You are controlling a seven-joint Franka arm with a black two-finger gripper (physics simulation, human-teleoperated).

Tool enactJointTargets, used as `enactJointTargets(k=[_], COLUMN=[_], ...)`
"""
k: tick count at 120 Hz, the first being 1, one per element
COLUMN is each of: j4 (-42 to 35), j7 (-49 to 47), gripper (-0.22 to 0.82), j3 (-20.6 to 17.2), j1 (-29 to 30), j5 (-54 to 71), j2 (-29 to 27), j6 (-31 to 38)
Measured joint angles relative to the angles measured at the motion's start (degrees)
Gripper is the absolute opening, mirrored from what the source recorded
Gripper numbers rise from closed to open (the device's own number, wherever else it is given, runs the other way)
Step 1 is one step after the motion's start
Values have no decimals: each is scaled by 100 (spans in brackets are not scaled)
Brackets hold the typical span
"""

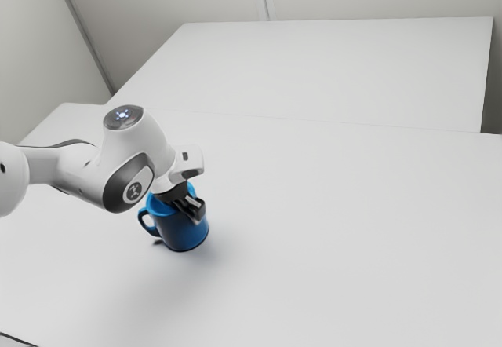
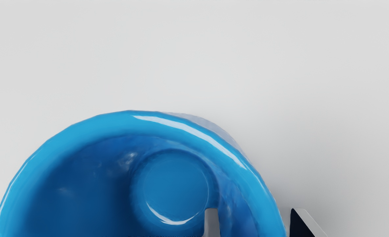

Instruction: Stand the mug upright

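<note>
Standing on its base, as far as I can tell from where I am, the blue mug (image 1: pixel 182 231) is right beneath the robot's hand (image 2: pixel 252 210), its mouth turned up towards it. The hand reaches down at a slant over the rim (image 2: pixel 128 121) with its fingers apart: one finger (image 2: pixel 211 222) is inside the mouth, the other is just outside the wall, and that wall runs between them without being pinched, since there is a gap on the inner side. The handle (image 1: pixel 145 220) sticks out on the arm's side of the mug, away from the fingertips, and the base looks to be down on the bench (image 1: pixel 337 221) below the hand. So what the task wants, a mug the right way up, is how it lies; a very slight lean I couldn't rule out. I'd call the upright part met. Whether the hand has just let the wall go or is poised to close around it, I can't say; open fingers astride a rim would suit either, and nothing about the mug itself looks left to put right.
</note>
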Motion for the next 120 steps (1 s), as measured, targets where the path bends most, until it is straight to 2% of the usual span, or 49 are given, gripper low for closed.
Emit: enactJointTargets(k=[20,31,42,58,87,120], j4=[137,439,950,1703,3323,4565], j7=[0,-3,-42,-140,-346,-588], gripper=[38,46,51,55,59,60], j3=[-1,-1,0,0,-2,-20], j1=[-8,-5,0,11,14,-47], j5=[-35,-53,-91,-125,-142,-194], j2=[-131,-168,-186,-89,541,939], j6=[-122,-379,-949,-1904,-3489,-4726])
